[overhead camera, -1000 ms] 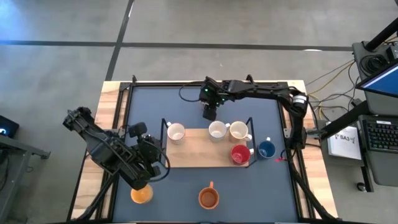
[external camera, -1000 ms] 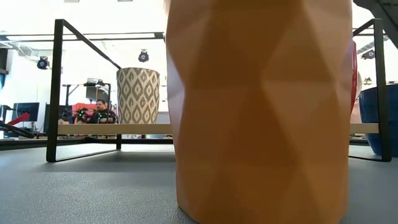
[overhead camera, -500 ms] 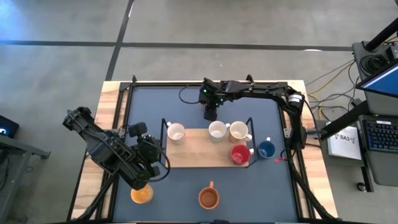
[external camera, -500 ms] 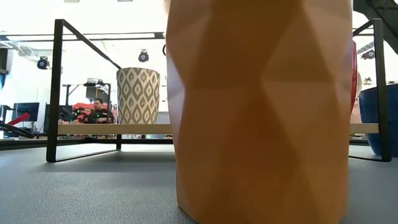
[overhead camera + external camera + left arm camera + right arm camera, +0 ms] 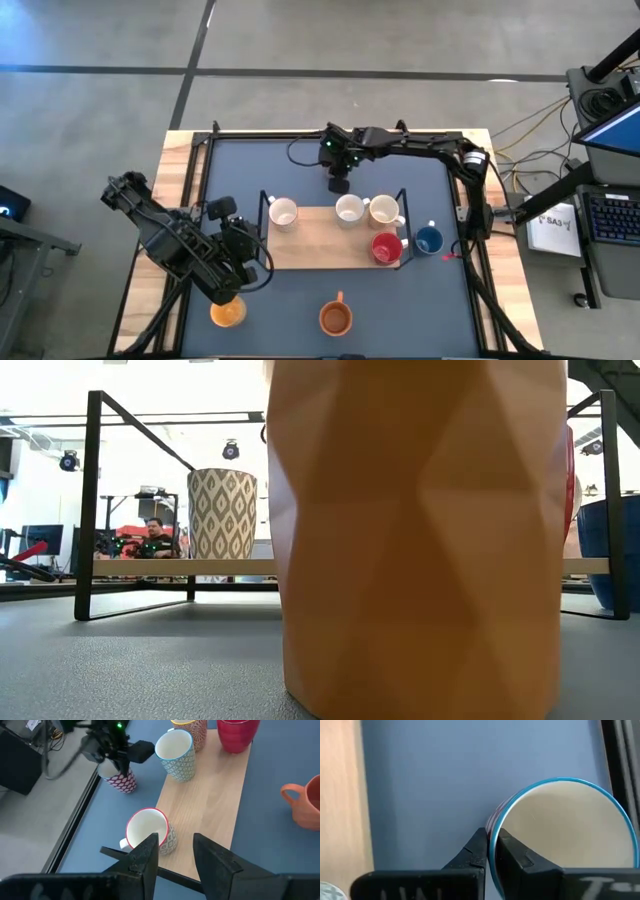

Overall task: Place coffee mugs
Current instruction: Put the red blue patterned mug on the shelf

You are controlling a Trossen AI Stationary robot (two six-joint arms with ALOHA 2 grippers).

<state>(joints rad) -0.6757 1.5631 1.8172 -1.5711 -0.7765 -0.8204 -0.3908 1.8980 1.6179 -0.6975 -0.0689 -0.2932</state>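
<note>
Your right end effector point(image 5: 490, 851) is clamped on the rim of a blue-rimmed white ceramic mug w/ red pattern point(image 5: 560, 835), behind the light wooden board point(image 5: 320, 245) on the desk point(image 5: 300, 170). Left end effector point(image 5: 172, 851) sits open near the front-left orange mug point(image 5: 228, 312).

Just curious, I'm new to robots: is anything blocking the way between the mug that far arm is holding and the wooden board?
Nothing visible. The right gripper pinches the rim of the patterned mug beside the wooden board, only bare mat between.
</note>
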